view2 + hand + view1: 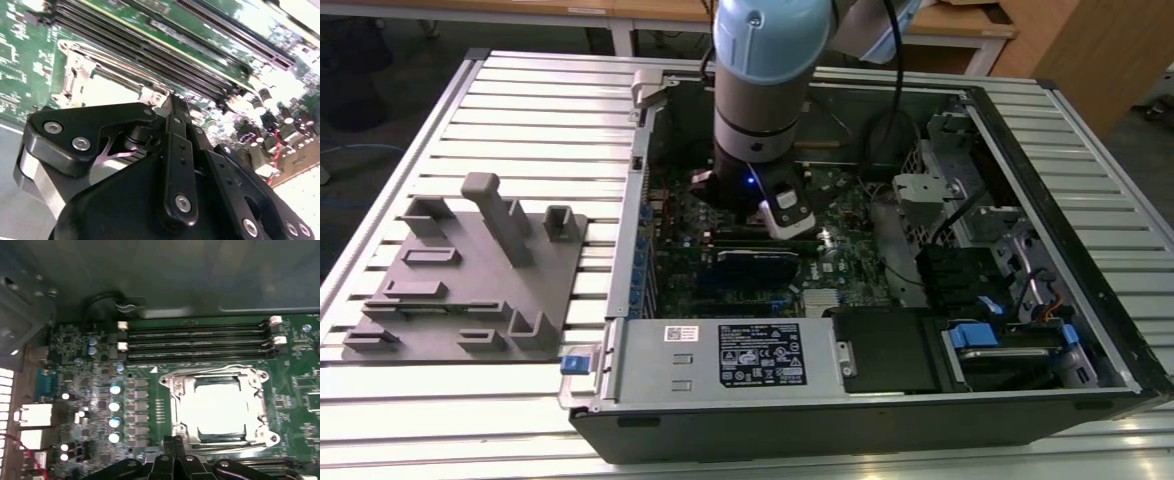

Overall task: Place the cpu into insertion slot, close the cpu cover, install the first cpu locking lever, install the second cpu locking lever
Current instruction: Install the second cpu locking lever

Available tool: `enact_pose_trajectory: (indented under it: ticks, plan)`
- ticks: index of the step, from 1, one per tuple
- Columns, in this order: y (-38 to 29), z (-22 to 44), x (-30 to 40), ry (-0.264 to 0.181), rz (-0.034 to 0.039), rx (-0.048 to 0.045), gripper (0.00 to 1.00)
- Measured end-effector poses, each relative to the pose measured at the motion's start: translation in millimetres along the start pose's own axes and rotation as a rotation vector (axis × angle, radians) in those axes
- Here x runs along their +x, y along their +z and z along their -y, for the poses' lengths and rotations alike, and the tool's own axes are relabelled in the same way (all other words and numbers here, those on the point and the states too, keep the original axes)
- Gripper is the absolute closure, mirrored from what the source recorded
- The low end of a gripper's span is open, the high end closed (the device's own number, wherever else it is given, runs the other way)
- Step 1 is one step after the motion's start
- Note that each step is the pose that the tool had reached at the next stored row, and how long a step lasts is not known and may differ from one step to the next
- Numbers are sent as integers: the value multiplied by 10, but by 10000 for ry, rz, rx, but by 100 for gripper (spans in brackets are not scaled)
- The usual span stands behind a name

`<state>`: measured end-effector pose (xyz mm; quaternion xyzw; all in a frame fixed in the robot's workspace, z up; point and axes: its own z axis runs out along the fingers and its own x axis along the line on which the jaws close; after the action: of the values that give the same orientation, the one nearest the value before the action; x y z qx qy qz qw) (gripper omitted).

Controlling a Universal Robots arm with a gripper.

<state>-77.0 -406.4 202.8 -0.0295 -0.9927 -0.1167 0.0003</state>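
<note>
Above the cpu cover (217, 405), tool (172, 441) pinched shut

Exterior view overlooks the computer case (854, 300); both wrist views closely share its motherboard (150, 405).

The black claw (172, 442) hangs just above the bright square cpu cover (220, 407), fingers pressed together. Long black memory slots (195, 342) border one side of that socket, close beside it. Across the open black computer case (1067, 200), a grey metal drive cage (927, 195) and black cables (894, 130) crowd the exterior view's right.
</note>
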Motion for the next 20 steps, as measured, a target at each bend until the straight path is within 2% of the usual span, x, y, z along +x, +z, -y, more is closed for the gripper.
enact_pose_trajectory:
  ticks: [3,6,9,14,18,20]
  plan:
    - [3,-16,-66,17,-66,47,90]
    - [14,-61,-97,36,-136,140,90]
    - [30,-127,-114,46,-177,307,90]
    - [41,-178,-181,61,-221,605,90]
    - [51,-223,-231,82,-310,731,90]
    - [62,-265,-249,92,-346,778,90]
